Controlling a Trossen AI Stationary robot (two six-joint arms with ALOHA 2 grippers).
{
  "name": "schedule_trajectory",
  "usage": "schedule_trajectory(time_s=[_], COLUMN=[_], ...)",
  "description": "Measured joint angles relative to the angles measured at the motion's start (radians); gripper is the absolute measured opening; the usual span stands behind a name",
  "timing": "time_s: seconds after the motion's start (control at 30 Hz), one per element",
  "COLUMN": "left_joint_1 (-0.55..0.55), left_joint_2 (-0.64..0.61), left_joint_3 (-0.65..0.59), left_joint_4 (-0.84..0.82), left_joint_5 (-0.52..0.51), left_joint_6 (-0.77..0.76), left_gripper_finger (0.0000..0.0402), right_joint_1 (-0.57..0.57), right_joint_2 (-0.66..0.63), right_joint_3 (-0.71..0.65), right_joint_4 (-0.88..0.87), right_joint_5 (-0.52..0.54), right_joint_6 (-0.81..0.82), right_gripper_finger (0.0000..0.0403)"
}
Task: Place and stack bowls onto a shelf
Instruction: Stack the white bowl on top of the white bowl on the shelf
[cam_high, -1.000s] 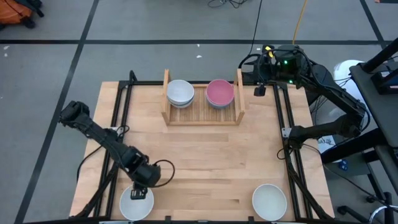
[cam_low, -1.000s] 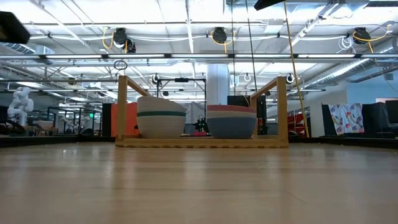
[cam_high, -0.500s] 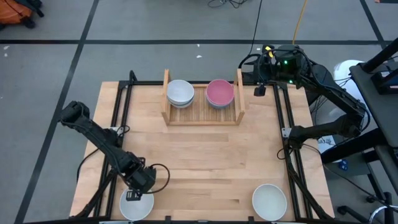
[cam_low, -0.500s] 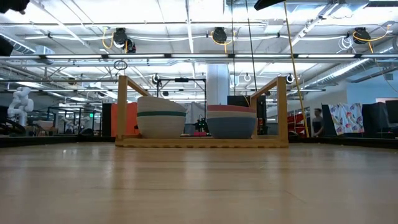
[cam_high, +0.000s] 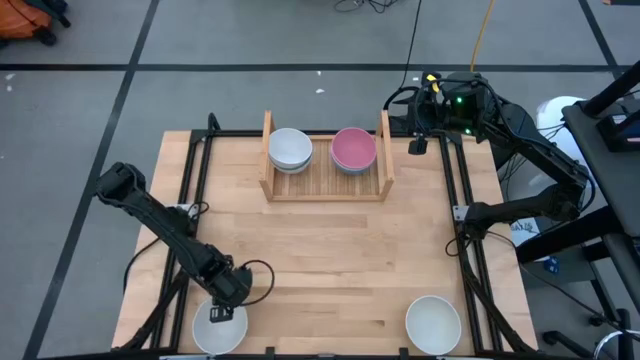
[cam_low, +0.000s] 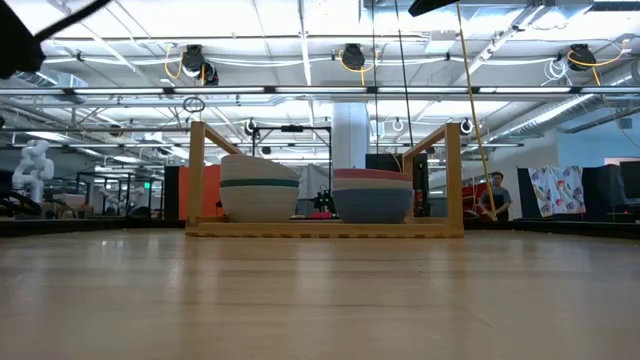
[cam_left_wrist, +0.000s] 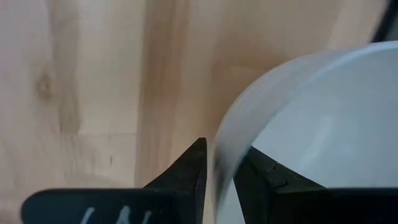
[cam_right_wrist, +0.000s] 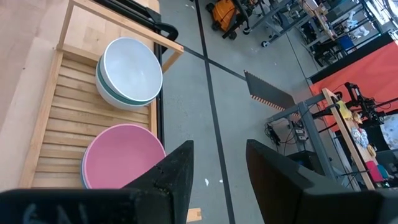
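Two bowls still loose on the table (cam_high: 330, 260), near edge: white bowl near-left (cam_high: 218, 328), white bowl near-right (cam_high: 433, 324). Since a second ago the left gripper (cam_high: 222, 312) has shifted slightly left and nearer over the near-left bowl and its jaws have narrowed a bit. Left wrist view: one finger inside (cam_left_wrist: 258, 177), one outside (cam_left_wrist: 186, 171), straddling the rim of that bowl (cam_left_wrist: 311, 130), narrow gap, wall between them. Can't tell if contact is made yet; bowl sits on the table, not lifted. My read: pinch is closing, lift comes next.

Right gripper (cam_right_wrist: 217, 180) is parked far right, beside the shelf (cam_high: 325, 185), jaws part open, empty; no change there.

Shelf contents: left stack (cam_high: 290, 150) has a white bowl on top with a teal one visible under it in the low view; right stack (cam_high: 353, 150) has pink on top, blue under. Exact count per stack not readable. Near half of the slats is bare, so room for more.

Risk: thin rim pinch, bowl may tilt on lift.
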Motion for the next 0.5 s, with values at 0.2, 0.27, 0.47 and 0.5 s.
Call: schedule_trajectory(time_s=[0.2,0.27,0.47,0.5], left_joint_1=[0.034,0.059,0.181,0.205], left_joint_2=[0.0,0.0,-0.023,-0.026], left_joint_3=[-0.01,-0.008,0.069,0.094], left_joint_4=[0.002,0.02,0.096,0.089], left_joint_5=[0.005,0.017,0.037,0.037], left_joint_6=[-0.113,-0.169,-0.258,-0.26], left_gripper_finger=[0.001,0.0008,0.0005,0.0005], right_joint_1=[0.0,0.0,0.0,0.0], right_joint_2=[0.0,0.0,-0.003,-0.005], right_joint_3=[0.0,0.0,0.0,0.0], right_joint_4=[0.0,0.0,0.0,0.001], right_joint_5=[0.001,0.001,0.002,0.002], right_joint_6=[0.0,0.0,-0.028,-0.029], right_gripper_finger=[0.0141,0.0141,0.0141,0.0141])
